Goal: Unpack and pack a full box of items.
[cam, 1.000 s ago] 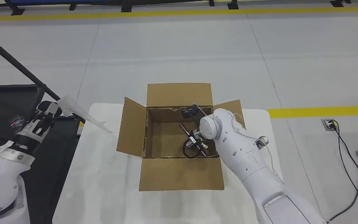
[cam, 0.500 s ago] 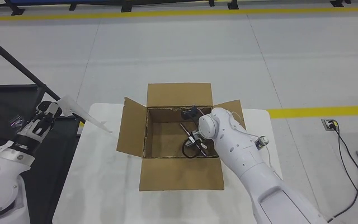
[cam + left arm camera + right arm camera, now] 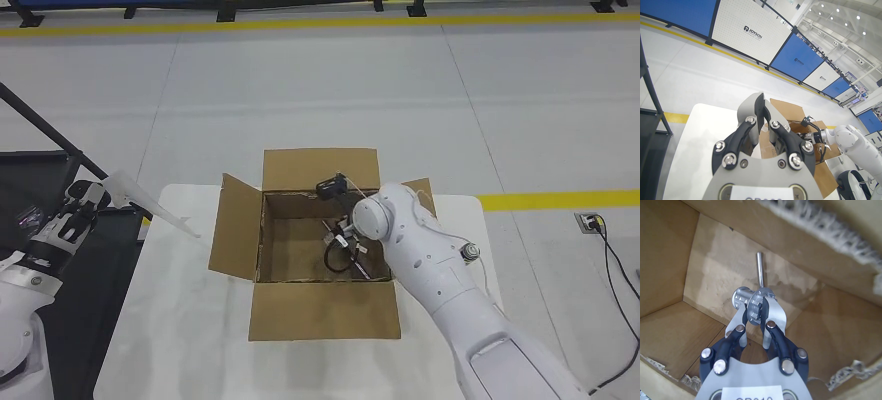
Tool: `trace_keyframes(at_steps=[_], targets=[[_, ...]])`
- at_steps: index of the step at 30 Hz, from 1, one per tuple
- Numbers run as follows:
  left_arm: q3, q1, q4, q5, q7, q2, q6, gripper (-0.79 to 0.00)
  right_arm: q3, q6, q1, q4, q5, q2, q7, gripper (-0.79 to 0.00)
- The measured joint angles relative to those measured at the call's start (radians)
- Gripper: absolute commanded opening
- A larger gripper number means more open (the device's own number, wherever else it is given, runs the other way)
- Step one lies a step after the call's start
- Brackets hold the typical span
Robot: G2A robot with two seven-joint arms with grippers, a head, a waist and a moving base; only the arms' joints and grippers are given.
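Observation:
An open cardboard box (image 3: 300, 300) stands on the white table (image 3: 190, 330). Inside it, my right gripper (image 3: 755, 308) is shut on a metal part (image 3: 753, 306) with a toothed flange and a ribbed hub, held above the box floor (image 3: 702, 321). In the top view the right gripper (image 3: 338, 240) sits near the middle of the box. My left gripper (image 3: 762, 110) is shut with nothing in it, out past the table's left edge; in the top view the left gripper (image 3: 165, 215) is off to the left of the box.
The box's flaps (image 3: 232, 225) stand open on all sides, and its torn rim (image 3: 829, 237) is close to the right wrist. A black frame (image 3: 40, 130) stands left of the table. Bare tabletop lies left of the box.
The right gripper has closed on the metal part. The left arm has not moved.

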State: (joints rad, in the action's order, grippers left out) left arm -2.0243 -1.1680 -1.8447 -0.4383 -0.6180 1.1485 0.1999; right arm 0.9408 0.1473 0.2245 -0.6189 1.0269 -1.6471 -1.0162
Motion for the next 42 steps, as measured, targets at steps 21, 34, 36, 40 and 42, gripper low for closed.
trace_keyframes(at_steps=[21,34,36,40,42], targets=[[0.000,0.000,0.000,0.000,0.000,0.000,0.000,-0.785,0.125,-0.045,0.588,-1.157,0.478,0.138,-0.145,-0.785],[0.000,0.000,0.000,0.000,0.000,0.000,0.000,-0.785,0.122,-0.013,0.612,-1.171,0.497,0.142,-0.089,-0.785],[0.000,0.000,0.000,0.000,0.000,0.000,0.000,-0.785,0.119,0.032,0.643,-1.222,0.579,0.152,-0.031,-0.785],[0.000,0.000,0.000,0.000,0.000,0.000,0.000,-0.785,0.125,0.088,0.755,-1.397,0.825,0.177,-0.008,-0.785],[0.000,0.000,0.000,0.000,0.000,0.000,0.000,-0.785,0.138,0.105,0.841,-1.505,0.957,0.191,0.001,-0.785]])
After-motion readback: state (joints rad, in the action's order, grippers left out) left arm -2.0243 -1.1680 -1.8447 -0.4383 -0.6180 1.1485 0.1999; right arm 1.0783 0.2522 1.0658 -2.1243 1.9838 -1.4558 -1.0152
